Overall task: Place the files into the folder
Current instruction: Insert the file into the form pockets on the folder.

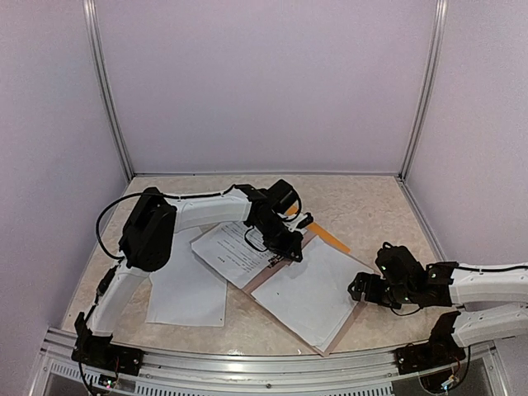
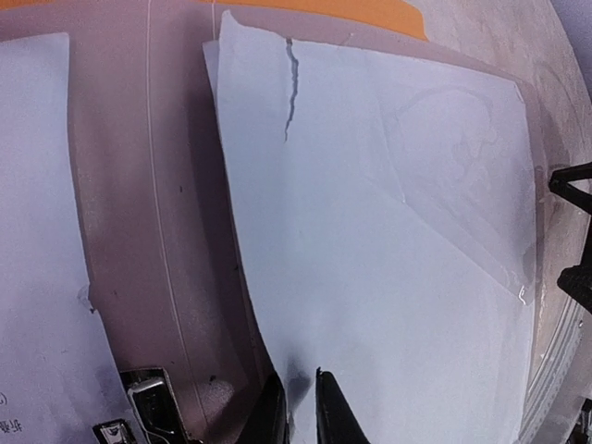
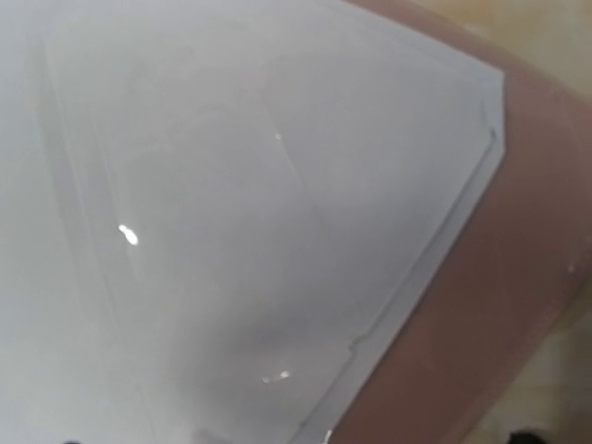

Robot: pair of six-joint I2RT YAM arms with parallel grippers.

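L gripper: jaws nearly together w/ slim gap; pinch cannot be told. The files lie flat just ahead of jaws, folder beyond. R gripper: jaws spread, empty.

White printed files spread flat mid-table, orange folder only a strip showing at their far right edge

A pinkish-brown board lies flat and askew in front of me, near the middle of the beige marbled worktop. Pale walls rise from its far edge, with metal posts at both far corners.
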